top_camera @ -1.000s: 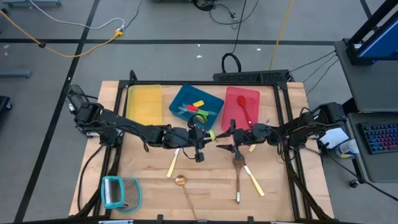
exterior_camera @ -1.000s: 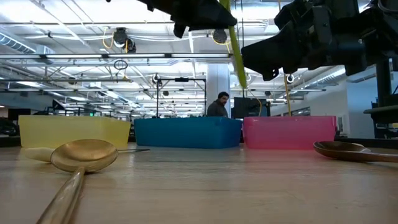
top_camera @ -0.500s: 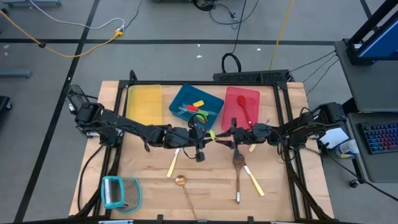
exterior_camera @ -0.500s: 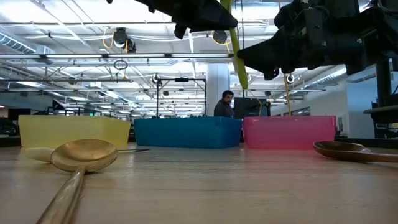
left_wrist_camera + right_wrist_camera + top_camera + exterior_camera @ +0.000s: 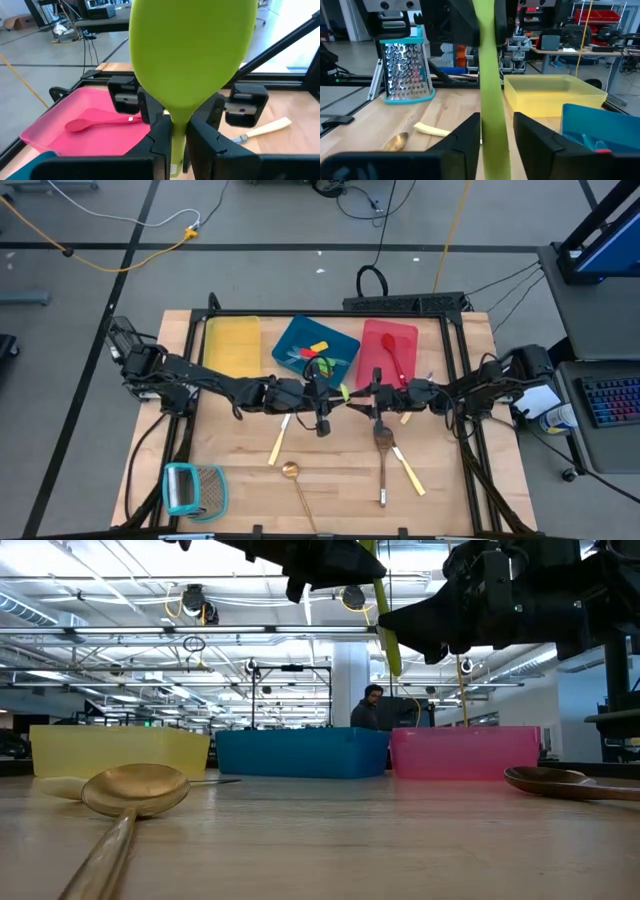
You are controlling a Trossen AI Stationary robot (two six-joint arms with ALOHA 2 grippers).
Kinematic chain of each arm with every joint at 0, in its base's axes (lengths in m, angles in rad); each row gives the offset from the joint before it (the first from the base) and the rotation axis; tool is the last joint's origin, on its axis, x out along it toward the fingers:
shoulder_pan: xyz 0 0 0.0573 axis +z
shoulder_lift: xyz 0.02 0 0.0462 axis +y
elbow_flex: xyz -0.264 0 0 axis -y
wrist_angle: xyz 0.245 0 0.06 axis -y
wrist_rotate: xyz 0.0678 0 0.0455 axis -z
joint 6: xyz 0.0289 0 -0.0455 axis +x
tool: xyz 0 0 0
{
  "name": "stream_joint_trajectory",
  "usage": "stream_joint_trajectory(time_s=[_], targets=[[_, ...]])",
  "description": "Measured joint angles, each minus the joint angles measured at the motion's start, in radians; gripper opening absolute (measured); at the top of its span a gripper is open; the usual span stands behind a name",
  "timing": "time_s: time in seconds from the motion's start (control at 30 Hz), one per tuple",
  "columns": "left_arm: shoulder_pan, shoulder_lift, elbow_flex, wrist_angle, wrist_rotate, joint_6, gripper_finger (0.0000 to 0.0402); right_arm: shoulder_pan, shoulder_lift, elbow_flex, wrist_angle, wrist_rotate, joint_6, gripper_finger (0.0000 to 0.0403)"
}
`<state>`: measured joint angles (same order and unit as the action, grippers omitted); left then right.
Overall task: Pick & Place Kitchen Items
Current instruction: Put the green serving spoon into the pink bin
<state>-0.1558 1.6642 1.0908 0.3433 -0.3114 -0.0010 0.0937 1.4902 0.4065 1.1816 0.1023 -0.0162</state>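
A green spatula [image 5: 341, 393] hangs in the air over the table's middle, between my two grippers. My left gripper [image 5: 325, 395] is shut on it; in the left wrist view its broad blade [image 5: 192, 50] stands beyond my fingers. My right gripper [image 5: 362, 395] is open and faces the left one. In the right wrist view its fingers [image 5: 465, 137] stand on either side of the spatula [image 5: 490, 75], which shows edge-on; I cannot tell whether they touch it. The low view shows the spatula [image 5: 385, 630] well above the table. My left gripper pinches the spatula's handle right below the blade [image 5: 176, 131] between its two fingers. The spatula is lifted clear of the table. Its free end [image 5: 393, 665] slants downward toward my right gripper.
Along the far side stand a yellow tray [image 5: 232, 345], a blue tray [image 5: 290, 340] holding small tools, and a red tray [image 5: 372, 340] holding a red spoon [image 5: 392, 358]. On the table lie three cream-handled knives [image 5: 278, 442] [image 5: 408, 465], a brass spoon [image 5: 295, 480], a wooden spoon [image 5: 383, 445] and a teal-framed grater [image 5: 190, 488].
My right gripper has partly closed around the spatula held by my left gripper. The spatula stays lifted in the left gripper. A person in the room beyond the table has walked to the right.
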Motion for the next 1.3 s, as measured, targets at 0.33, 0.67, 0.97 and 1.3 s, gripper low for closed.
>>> stream_joint_trajectory(time_s=[0.33,0.67,0.97,1.3], targets=[[0.004,0.000,0.000,-0.004,0.001,0.000,0.0047,-0.002,0.045,0.026,0.019,0.002,-0.026,0.0113],[0.004,0.000,0.000,-0.021,-0.001,-0.008,0.0047,-0.002,0.046,0.026,0.014,0.001,-0.035,0.0055],[0.004,0.000,0.000,-0.032,-0.005,-0.064,0.0047,-0.002,0.045,0.026,0.009,0.001,-0.029,0.0058],[0.004,0.000,0.000,-0.051,-0.005,-0.083,0.0047,-0.002,0.045,0.026,0.005,0.006,-0.029,0.0055]])
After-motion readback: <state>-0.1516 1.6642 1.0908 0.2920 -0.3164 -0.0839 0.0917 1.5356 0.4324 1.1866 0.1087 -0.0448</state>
